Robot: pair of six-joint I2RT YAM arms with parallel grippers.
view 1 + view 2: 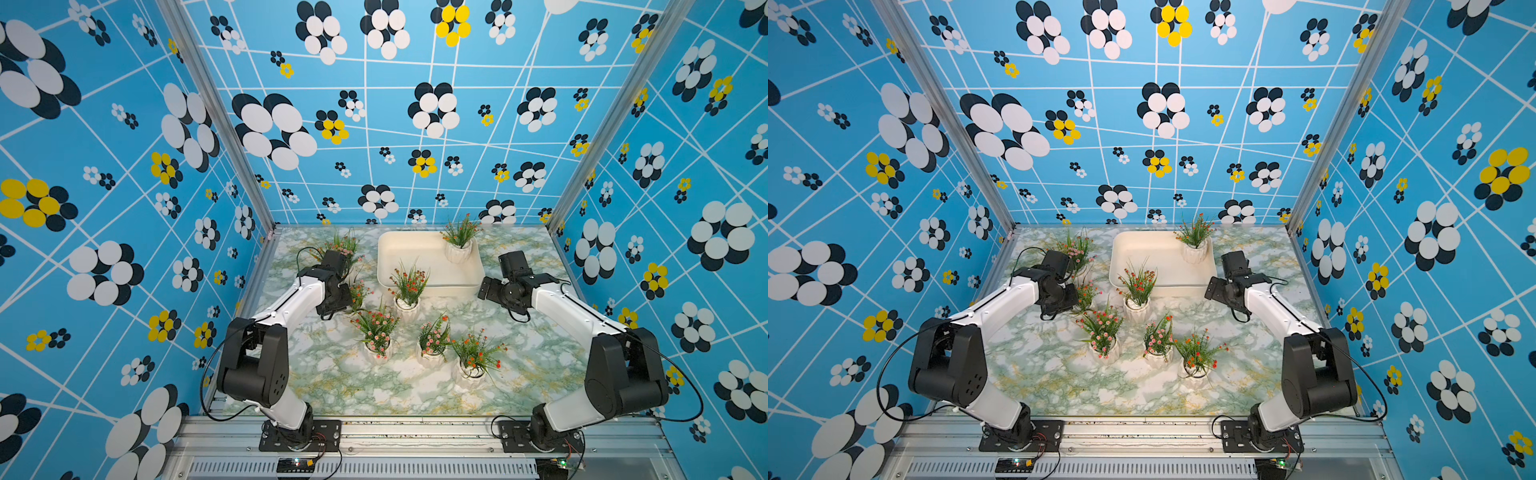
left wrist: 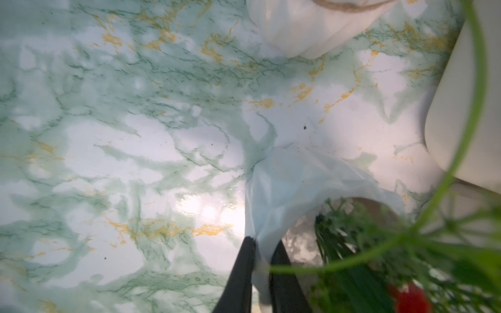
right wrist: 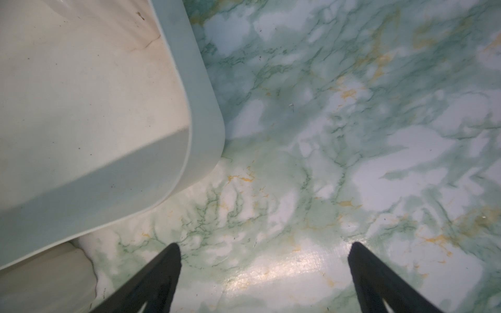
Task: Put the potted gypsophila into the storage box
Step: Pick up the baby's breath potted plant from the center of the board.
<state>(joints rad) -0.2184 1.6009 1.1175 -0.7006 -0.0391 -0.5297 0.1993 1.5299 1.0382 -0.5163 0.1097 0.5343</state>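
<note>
**Left gripper**: clamped tight on the thin white wall of the gripped pot, with one finger inside the rim and one outside. This rim pinch was probably chosen because the body is wide and the sprigs crowd the top. The pot is left of centre on the worktop, near the box's left wall and outside it. Whether it has been lifted cannot be told.

**Box**: by the far edge, right of centre. It holds one boxed pot in its far right corner, so most of the floor is free for more.

**Right gripper**: jaws wide apart and empty, over bare worktop beside the box's near right corner. It is probably waiting clear of the left arm's route.

**Loose pots**: five in all. One stands behind the left arm toward the far left corner, and four are around the centre.

**Views**: only the left wrist view shows the pinch, because in both top views the wrist covers it. Only the top views give the pot count and the boxed pot. The right wrist view adds a bare, scuffed box floor at that corner.
</note>
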